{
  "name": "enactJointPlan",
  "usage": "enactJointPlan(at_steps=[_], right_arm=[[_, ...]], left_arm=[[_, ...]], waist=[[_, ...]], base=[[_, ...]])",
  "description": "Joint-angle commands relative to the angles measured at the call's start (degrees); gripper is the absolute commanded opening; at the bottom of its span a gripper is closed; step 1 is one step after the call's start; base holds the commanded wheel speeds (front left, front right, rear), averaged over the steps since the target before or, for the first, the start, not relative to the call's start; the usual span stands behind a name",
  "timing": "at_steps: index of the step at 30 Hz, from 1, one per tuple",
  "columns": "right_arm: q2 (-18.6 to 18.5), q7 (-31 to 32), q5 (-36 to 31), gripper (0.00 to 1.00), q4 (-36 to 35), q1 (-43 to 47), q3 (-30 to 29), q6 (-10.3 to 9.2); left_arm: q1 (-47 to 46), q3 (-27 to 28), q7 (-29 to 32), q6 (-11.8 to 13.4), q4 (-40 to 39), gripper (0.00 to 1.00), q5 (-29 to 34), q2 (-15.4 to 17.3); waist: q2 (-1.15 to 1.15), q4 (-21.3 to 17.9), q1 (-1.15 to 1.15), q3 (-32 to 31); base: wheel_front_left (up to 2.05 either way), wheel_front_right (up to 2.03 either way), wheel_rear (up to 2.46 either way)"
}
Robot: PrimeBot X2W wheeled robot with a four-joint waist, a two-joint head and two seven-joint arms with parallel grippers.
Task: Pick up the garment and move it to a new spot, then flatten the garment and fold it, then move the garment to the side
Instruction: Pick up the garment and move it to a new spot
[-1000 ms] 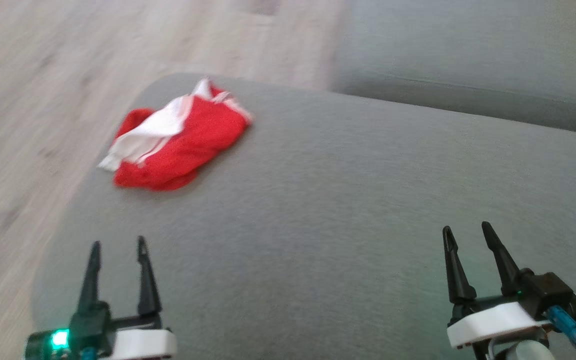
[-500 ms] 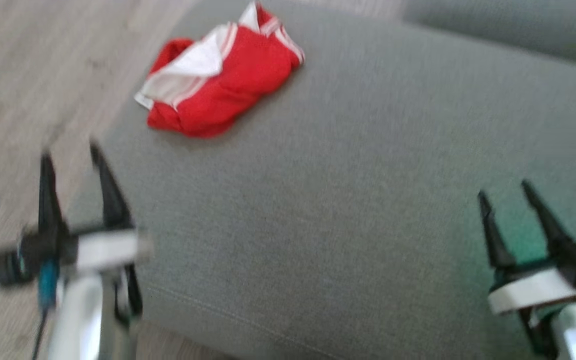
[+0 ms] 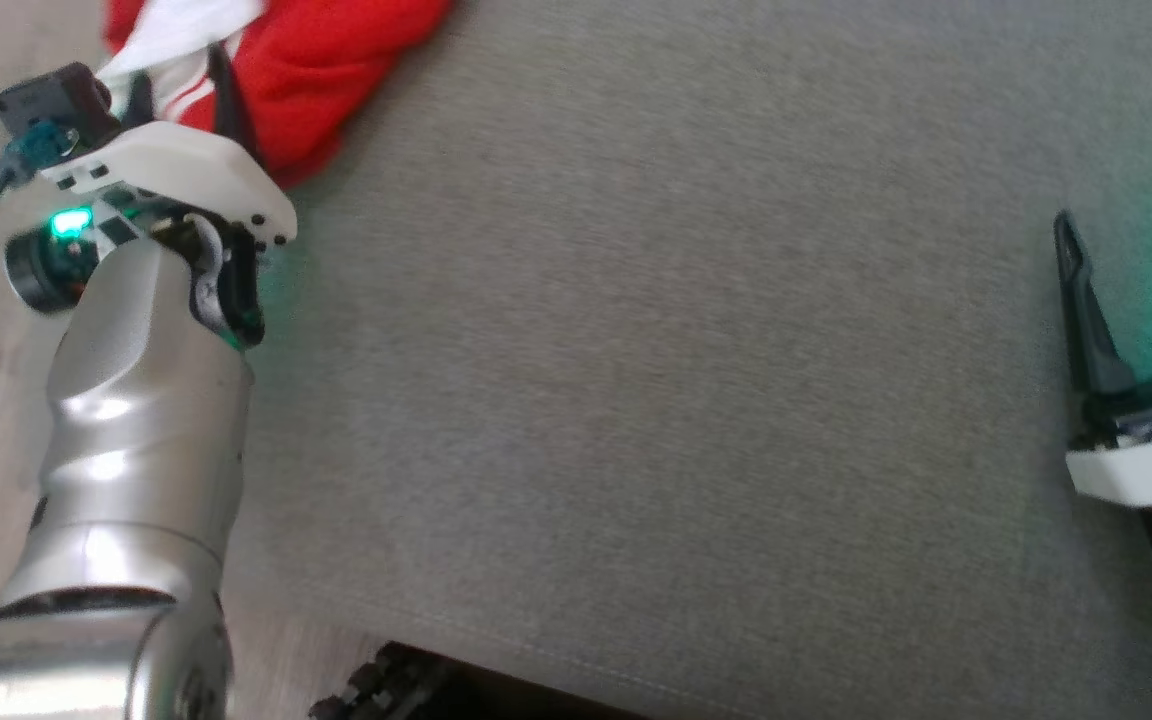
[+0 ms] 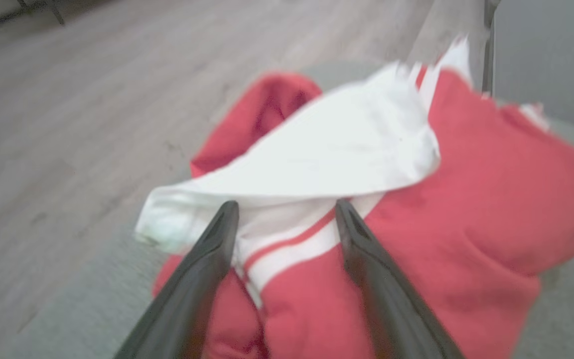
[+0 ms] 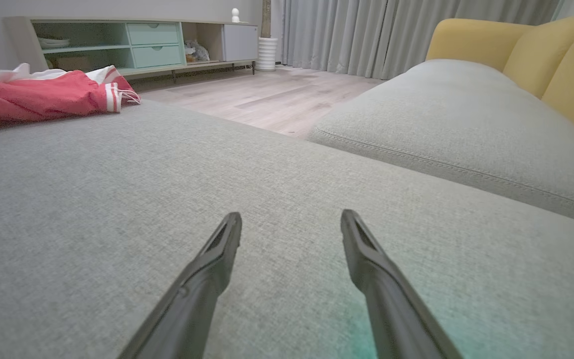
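While the right gripper hovers wide above the cushion, the left gripper, equally wide, overlaps the garment by its edge.

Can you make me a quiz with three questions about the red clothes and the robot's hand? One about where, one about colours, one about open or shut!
1. Where does the garment lie?
A. on the wooden floor
B. on the grey cushion
C. on a shelf

2. What colours is the garment?
A. red and white
B. blue and white
C. green and black

3. How is the left gripper?
A. shut tight on the garment
B. open, its fingers apart over the garment
C. shut, far from the garment

Answers:
1 B, the right wrist view shows it resting on the cushion.
2 A, red cloth with white stripes and a white fold.
3 B, the left wrist view shows a wide gap between the fingers.
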Motion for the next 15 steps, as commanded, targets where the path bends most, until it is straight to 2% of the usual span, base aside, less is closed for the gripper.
enactJointPlan(at_steps=[1,3,4,5,6,8,11,15], right_arm=[[-0.7,0.0,-0.7,1.00,0.1,-0.1,0.9,0.37],[-0.4,0.0,-0.7,1.00,0.0,-0.4,0.7,0.37],[-0.2,0.0,-0.8,1.00,0.1,-0.6,0.7,0.37],[0.2,0.0,-0.8,1.00,0.1,-0.6,0.7,0.37],[0.2,0.0,-0.8,1.00,0.1,-0.6,0.7,0.37],[0.8,0.0,-1.0,1.00,0.2,-0.5,0.6,0.37],[2.0,0.0,-1.0,1.00,1.1,-0.4,1.1,0.37],[4.5,0.0,-0.4,1.00,2.5,-0.1,2.6,0.37]], left_arm=[[-1.0,1.9,3.2,-0.8,3.4,1.00,-1.0,3.3],[-2.3,2.0,3.7,-1.6,6.7,1.00,-1.5,3.6],[-2.6,2.5,2.5,-2.2,7.4,0.47,-2.2,3.7],[-2.9,3.0,0.6,-2.9,7.9,0.00,-2.9,3.6],[-2.9,3.0,0.6,-2.9,7.9,0.00,-2.9,3.6],[-3.6,3.0,-4.4,-4.1,8.0,0.00,-3.0,3.6],[-5.2,1.4,-11.0,-4.4,6.8,0.00,-1.0,4.5],[-7.5,-1.8,-12.6,-5.0,2.1,0.00,2.9,5.7]], waist=[[0.00,-3.3,-0.01,3.1],[0.00,-3.9,-0.01,3.4],[0.00,-4.2,-0.01,3.4],[0.00,-4.5,-0.01,3.3],[0.00,-4.5,-0.01,3.3],[0.00,-4.6,-0.01,2.5],[0.00,-5.0,-0.01,-0.1],[0.00,-6.5,-0.01,-6.1]], base=[[0.00,0.00,0.00],[0.00,0.00,0.00],[0.00,0.00,0.00],[0.00,0.00,0.00],[0.00,0.00,0.00],[0.00,0.00,0.00],[0.00,0.00,0.00],[0.00,0.00,0.00]])
